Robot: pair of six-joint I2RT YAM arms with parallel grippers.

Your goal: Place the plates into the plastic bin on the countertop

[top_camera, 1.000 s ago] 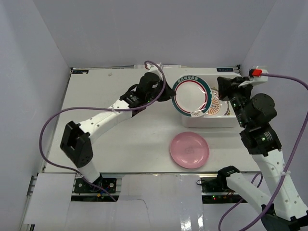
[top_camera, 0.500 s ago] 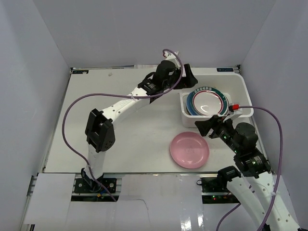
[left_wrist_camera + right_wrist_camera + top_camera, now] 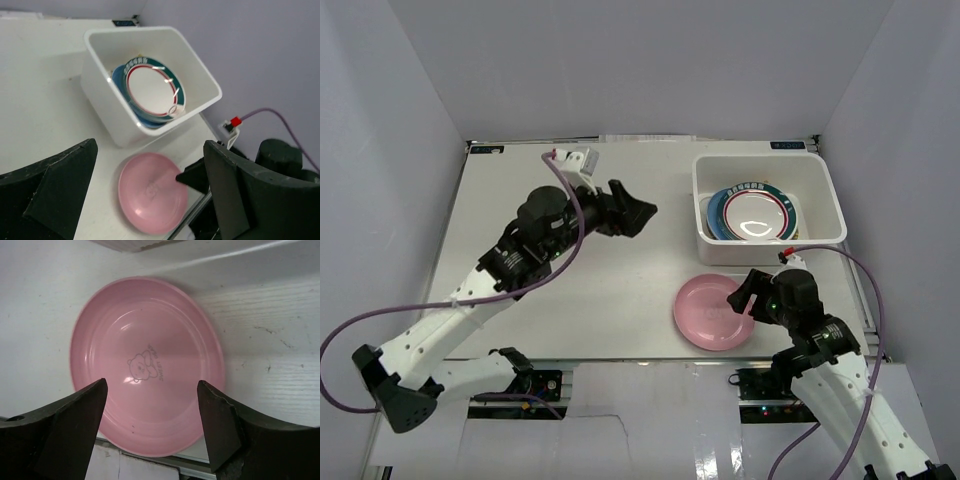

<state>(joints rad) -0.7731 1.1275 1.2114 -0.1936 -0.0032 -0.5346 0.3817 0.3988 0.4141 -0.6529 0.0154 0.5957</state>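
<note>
The white plastic bin [image 3: 767,162] stands at the back right of the countertop [image 3: 570,290]. Flat on top of the stack inside lies a green-rimmed white plate [image 3: 757,212], with a blue plate [image 3: 710,215] showing under it. A pink plate [image 3: 705,315] lies on the countertop near the front edge. My right gripper [image 3: 745,297] hovers open over its right half; in the right wrist view the pink plate [image 3: 145,365] fills the gap of the right gripper [image 3: 151,384]. My left gripper [image 3: 625,215] is open and empty, left of the bin. From the left wrist the left gripper [image 3: 150,145] looks at the bin [image 3: 100,100], the green-rimmed plate [image 3: 152,92] and the pink plate [image 3: 150,197].
The pink plate sits close to the table's metal front edge [image 3: 650,362]. Purple cables [image 3: 570,215] trail from both arms. A red-tagged connector [image 3: 235,121] sits on the right gripper. Grey walls enclose the table on three sides.
The green-rimmed plate went from held on edge over the bin to lying flat inside it. Both grippers opened. The left arm drew back leftward; the right arm swung down over the pink plate.
</note>
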